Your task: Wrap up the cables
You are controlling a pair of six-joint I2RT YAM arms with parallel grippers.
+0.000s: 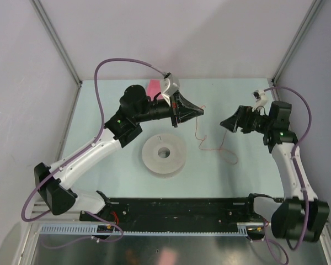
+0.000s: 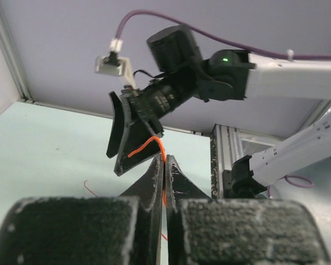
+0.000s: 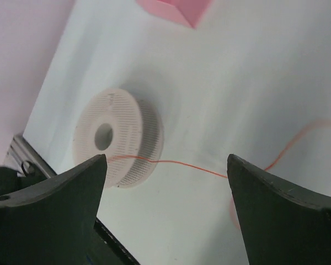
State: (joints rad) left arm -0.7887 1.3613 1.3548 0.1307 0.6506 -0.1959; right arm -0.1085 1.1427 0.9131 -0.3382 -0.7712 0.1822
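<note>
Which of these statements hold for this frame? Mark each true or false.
1. The left gripper is shut on the orange wire. True.
2. The right gripper pinches the orange wire. False: its jaws stand wide open and hold nothing.
3. The white spool lies flat, hole upward. True.
4. The orange wire is wound around the white spool. False: it trails loose beside the spool, which looks bare.

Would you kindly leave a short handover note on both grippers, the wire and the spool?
Left gripper: shut on the orange wire near one end, raised above the table.
Right gripper: open, empty, facing the left one.
Wire: the rest trails loosely on the table between the arms.
White spool: flat by the left arm, no turns visible.
Done: nothing wound. To do: all the wrapping.
</note>
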